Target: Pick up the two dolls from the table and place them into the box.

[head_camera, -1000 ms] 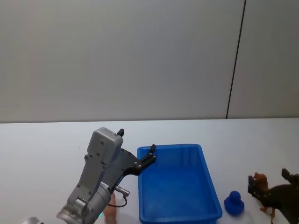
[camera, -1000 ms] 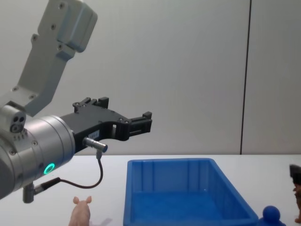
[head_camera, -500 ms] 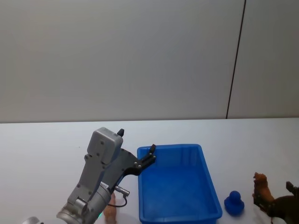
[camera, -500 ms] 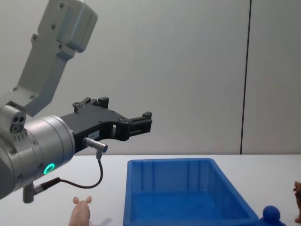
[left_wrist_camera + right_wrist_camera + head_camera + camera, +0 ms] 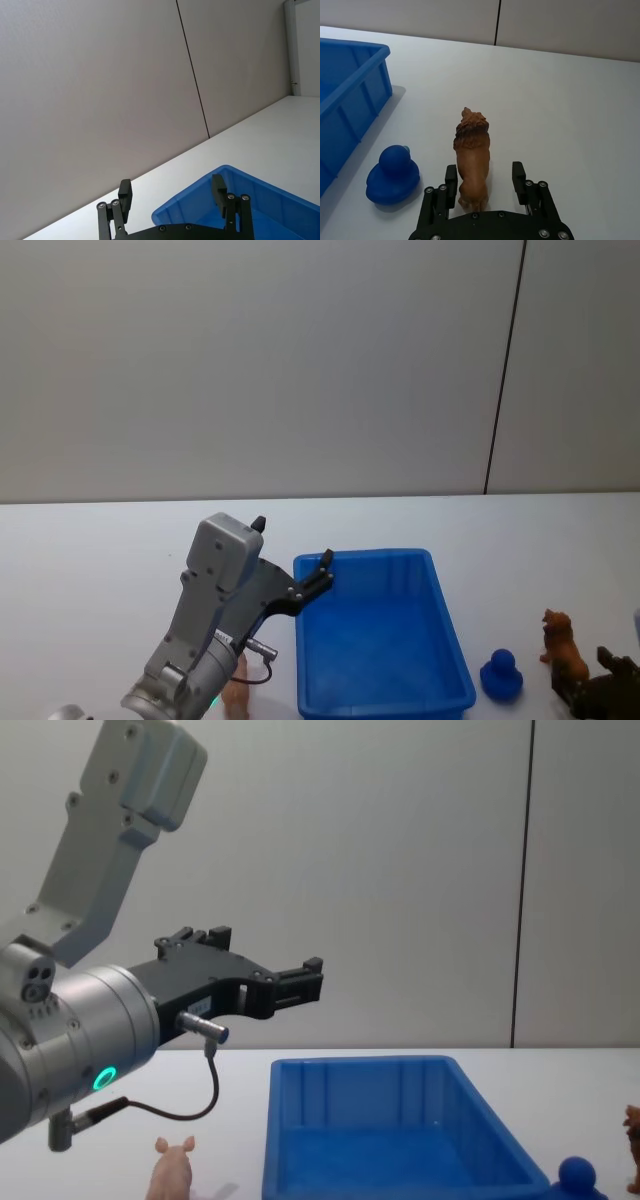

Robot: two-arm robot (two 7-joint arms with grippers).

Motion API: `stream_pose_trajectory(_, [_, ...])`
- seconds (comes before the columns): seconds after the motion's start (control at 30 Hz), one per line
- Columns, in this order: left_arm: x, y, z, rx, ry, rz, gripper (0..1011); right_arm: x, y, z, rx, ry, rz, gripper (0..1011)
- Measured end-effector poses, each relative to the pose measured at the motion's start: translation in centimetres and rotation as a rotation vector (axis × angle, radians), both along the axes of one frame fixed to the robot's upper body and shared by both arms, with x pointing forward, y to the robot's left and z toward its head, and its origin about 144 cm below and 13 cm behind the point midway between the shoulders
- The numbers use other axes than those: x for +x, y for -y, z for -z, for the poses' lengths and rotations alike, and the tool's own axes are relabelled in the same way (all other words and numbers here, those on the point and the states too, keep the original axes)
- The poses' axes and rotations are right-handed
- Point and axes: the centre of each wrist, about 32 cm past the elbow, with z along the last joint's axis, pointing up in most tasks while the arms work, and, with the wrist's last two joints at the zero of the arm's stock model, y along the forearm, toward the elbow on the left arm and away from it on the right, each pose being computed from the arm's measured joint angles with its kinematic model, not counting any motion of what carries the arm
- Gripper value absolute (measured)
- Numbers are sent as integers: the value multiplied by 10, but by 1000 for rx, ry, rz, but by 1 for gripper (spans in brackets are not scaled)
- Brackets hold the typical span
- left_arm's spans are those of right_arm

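Note:
A brown long-tailed doll [image 5: 472, 145] stands on the white table [image 5: 570, 100], facing away. My right gripper [image 5: 484, 171] is open, with the doll's hindquarters between its fingers. In the head view this doll [image 5: 561, 640] is at the far right, and the right gripper [image 5: 600, 692] sits low behind it. The pale pink pig doll [image 5: 236, 696] stands left of the blue box [image 5: 380, 640], partly hidden by my left arm. My left gripper [image 5: 324, 571] hovers open and empty above the box's far left corner. The chest view shows it [image 5: 308, 978] well above the rim.
A blue round-topped toy [image 5: 502, 676] sits on the table between the box and the brown doll, close to the right gripper's left finger [image 5: 451, 176]. A grey wall stands behind the table. White tabletop stretches to the left [image 5: 90, 560] and beyond the box.
My right gripper has drawn back and down toward the front edge, uncovering more of the brown doll. The doll still stands on the table. The left arm has not moved.

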Motion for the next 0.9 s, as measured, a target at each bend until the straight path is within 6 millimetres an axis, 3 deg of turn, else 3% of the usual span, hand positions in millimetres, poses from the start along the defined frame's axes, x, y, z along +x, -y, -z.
stream_pose_trajectory(0.43, [0,0,0,0,0,0,1001,1,0,2,12,33,-27,296])
stream_pose_trajectory(0.9, [0,0,0,0,0,0,1001,2,-7,-15,47,127,-90,280])
